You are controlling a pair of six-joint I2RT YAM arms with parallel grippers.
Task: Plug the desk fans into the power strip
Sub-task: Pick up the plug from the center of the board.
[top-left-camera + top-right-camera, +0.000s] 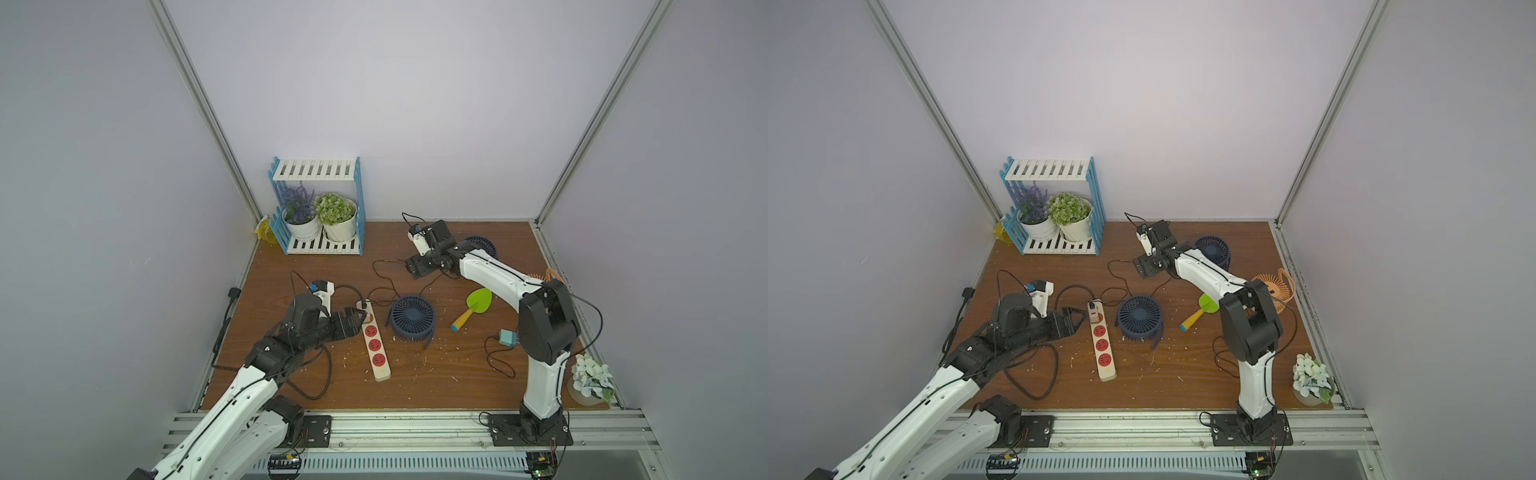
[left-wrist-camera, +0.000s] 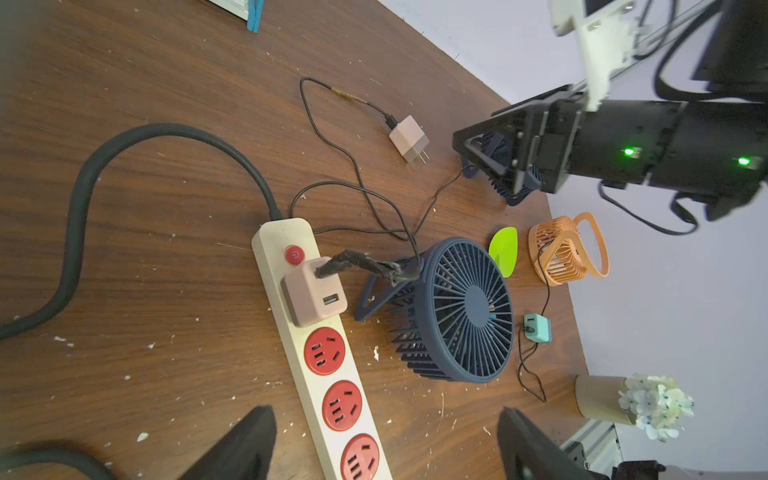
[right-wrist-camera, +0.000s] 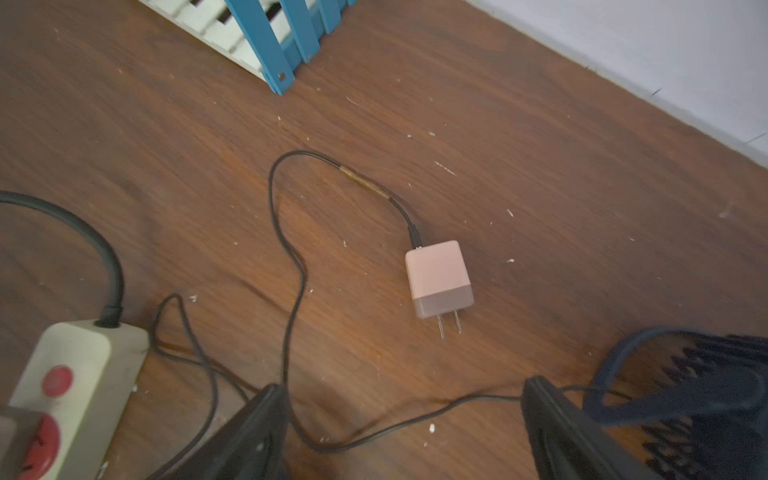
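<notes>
Left gripper (image 1: 360, 320) jaws wide, empty, just left of strip (image 1: 375, 345) far end; strip mid-table, long axis near-far, slightly slanted; pink adapter (image 2: 313, 297) seated in farthest socket; taped cord (image 2: 365, 266) runs right, probably into fan (image 1: 412, 318) just right of strip; that adapter looks plugged in, but work goes on; right gripper (image 1: 413, 269) spread, empty, far-right, over loose adapter (image 3: 438, 278), well apart from strip; left arm nearer.

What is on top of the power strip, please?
A pink plug adapter sits on the power strip, next to its red switch. Three red sockets are bare. The socket under the adapter is hidden.
</notes>
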